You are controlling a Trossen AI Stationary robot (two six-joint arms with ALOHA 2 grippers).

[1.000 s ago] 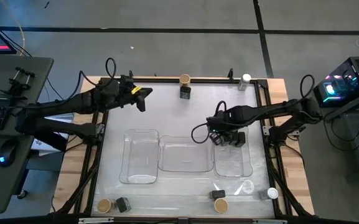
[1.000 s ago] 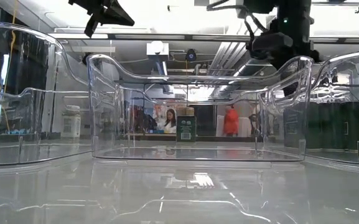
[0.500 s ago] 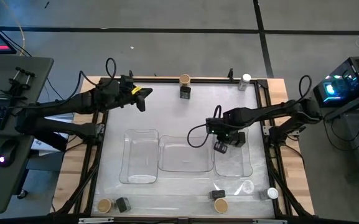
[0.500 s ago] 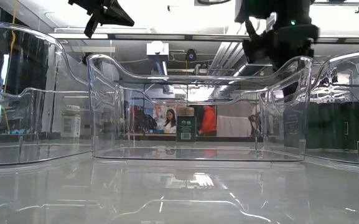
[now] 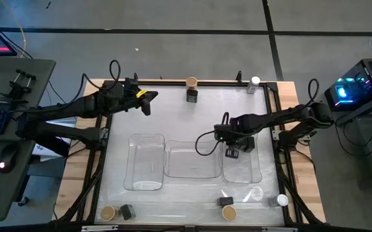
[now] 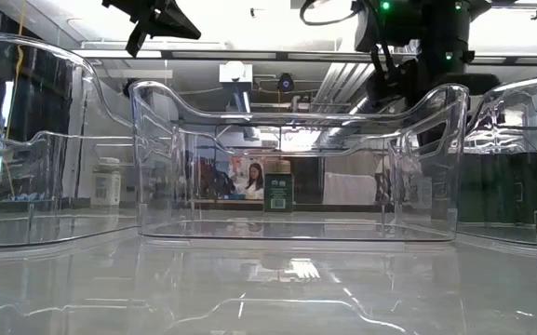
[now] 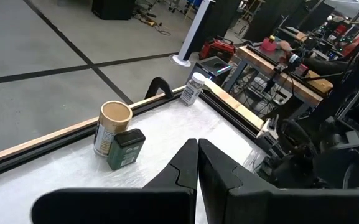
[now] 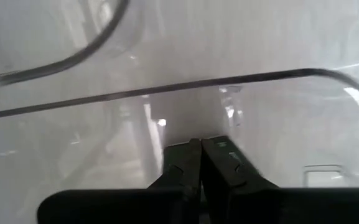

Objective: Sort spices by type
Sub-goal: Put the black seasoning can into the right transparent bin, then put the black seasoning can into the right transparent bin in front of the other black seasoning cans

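Observation:
My right gripper (image 5: 232,149) is shut and empty above a black boxy spice container (image 5: 233,154) in the far end of the right clear tray (image 5: 253,174). In the low view the gripper hangs behind the tray walls (image 6: 415,79). My left gripper (image 5: 146,104) waits shut above the table's far left part, well clear of everything. On the far edge stand a round tan-topped container (image 5: 191,82), a black box (image 5: 192,96) and a white-lidded jar (image 5: 255,82). The left wrist view shows them again: tan-topped container (image 7: 113,127), black box (image 7: 125,149), jar (image 7: 194,89). My right gripper has the black box below it and nothing between its two fingers (image 8: 180,168), which point down and toward the near edge. The box's top (image 8: 219,149) shows just past the fingertips. Whether its base rests on the tray floor I cannot tell.
Three clear trays lie side by side mid-table: left (image 5: 134,174), middle (image 5: 192,169), right. Along the near edge stand a tan-topped container (image 5: 108,212), a black box (image 5: 127,211), another black box (image 5: 225,202), a tan-topped one (image 5: 229,212) and a white-lidded jar (image 5: 282,200).
My right gripper has lowered a little and turned over the right tray's far end. The left arm has kept still.

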